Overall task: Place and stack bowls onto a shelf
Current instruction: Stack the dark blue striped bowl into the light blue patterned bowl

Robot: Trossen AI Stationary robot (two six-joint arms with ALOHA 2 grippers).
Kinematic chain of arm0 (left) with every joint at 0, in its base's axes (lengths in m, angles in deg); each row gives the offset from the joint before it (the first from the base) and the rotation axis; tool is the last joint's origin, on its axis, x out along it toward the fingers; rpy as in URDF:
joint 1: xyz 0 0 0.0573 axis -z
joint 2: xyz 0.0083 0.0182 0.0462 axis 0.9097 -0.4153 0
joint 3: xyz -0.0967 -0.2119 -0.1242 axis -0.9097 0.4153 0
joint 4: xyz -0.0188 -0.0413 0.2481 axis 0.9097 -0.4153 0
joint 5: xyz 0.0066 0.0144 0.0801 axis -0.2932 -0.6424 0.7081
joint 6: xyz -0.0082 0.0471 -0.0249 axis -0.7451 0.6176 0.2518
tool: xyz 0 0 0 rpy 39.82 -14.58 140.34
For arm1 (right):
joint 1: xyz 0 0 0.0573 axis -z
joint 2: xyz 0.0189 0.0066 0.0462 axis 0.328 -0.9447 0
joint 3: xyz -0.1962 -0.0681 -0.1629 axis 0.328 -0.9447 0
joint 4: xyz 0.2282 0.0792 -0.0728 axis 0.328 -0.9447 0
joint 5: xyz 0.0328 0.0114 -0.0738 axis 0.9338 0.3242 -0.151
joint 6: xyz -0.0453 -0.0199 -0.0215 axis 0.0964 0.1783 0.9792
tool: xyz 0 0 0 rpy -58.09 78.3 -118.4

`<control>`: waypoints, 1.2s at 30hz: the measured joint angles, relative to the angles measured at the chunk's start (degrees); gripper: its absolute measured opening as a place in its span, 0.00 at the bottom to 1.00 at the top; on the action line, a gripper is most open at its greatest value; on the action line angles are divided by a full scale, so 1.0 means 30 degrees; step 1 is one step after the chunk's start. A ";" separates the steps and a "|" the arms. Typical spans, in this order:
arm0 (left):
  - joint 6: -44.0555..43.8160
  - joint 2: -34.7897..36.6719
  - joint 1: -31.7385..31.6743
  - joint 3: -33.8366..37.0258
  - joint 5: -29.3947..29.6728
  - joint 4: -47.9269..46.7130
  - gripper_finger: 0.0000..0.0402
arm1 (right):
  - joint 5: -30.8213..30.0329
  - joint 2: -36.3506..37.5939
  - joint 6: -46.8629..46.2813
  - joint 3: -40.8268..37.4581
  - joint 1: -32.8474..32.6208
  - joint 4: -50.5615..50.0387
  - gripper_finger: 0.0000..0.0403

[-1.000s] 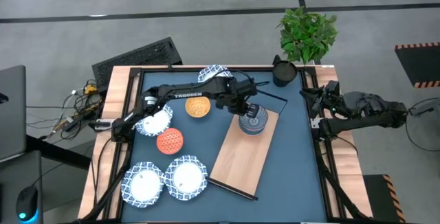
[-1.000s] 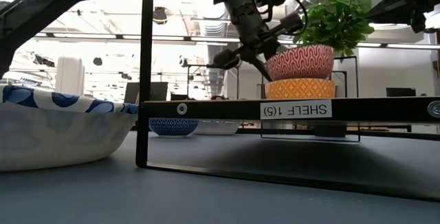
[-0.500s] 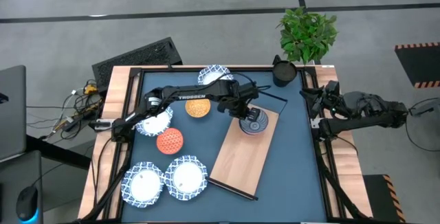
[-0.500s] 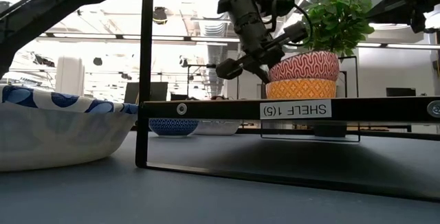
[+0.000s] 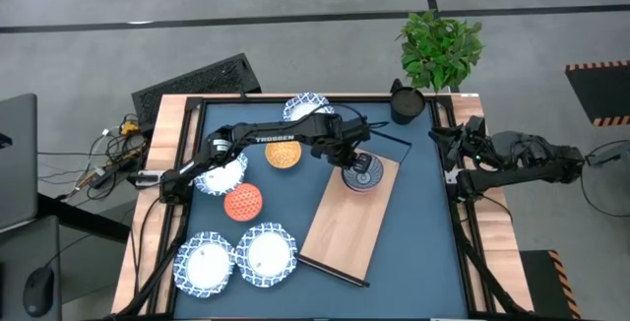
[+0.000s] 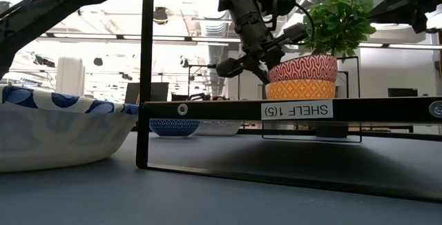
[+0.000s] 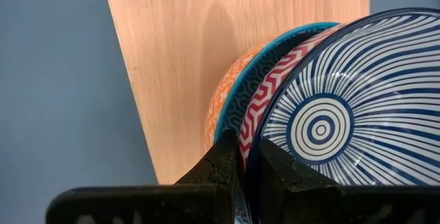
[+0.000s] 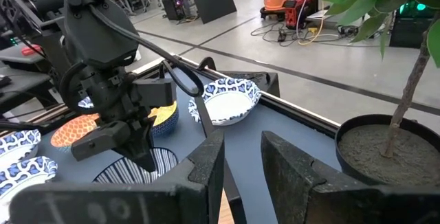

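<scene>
A red-and-white patterned bowl with a blue-striped inside (image 5: 365,174) (image 6: 302,67) is held in an orange bowl (image 6: 301,89) (image 7: 221,93). The orange bowl stands on the far end of the light-wood shelf (image 5: 349,218) (image 6: 290,109). My left gripper (image 5: 349,160) (image 7: 247,165) is at the red patterned bowl's left rim, shut on it. My right gripper (image 5: 455,154) (image 8: 240,162) waits open at the table's right edge, touching nothing. My left gripper pinches the rim of the red patterned bowl (image 7: 249,138) on the side toward the table's left. One finger (image 7: 223,162) is outside the wall and the other (image 7: 278,172) is inside the bowl. The fingers slant down from above. The bowl is still tilted in the orange bowl.
On the blue mat left of the shelf lie an orange bowl (image 5: 283,154), a red-orange bowl (image 5: 243,201) and several white blue-rimmed bowls (image 5: 266,254) (image 5: 205,262) (image 5: 221,173) (image 5: 307,107). A dark pot (image 5: 406,104) and a plant (image 5: 440,50) stand at the far right corner.
My left gripper has come down a little with the red patterned bowl. The bowl has sunk lower into the orange bowl on the shelf but is still tilted. The gripper has kept its hold on the rim.
</scene>
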 joint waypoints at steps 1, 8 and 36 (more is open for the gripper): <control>0.0170 0.0007 -0.0002 0.0000 0.0113 -0.0173 0.03 | 0.0000 0.0000 0.0000 0.0000 -0.0001 0.0007 0.30; 0.1087 0.0015 -0.0007 -0.0353 0.0298 -0.0874 0.03 | 0.0000 0.0000 0.0000 0.0000 -0.0006 0.0000 0.30; 0.3321 -0.0124 0.0232 -0.1399 0.1209 -0.2204 0.04 | 0.0000 0.0000 0.0000 0.0000 -0.0006 -0.0022 0.30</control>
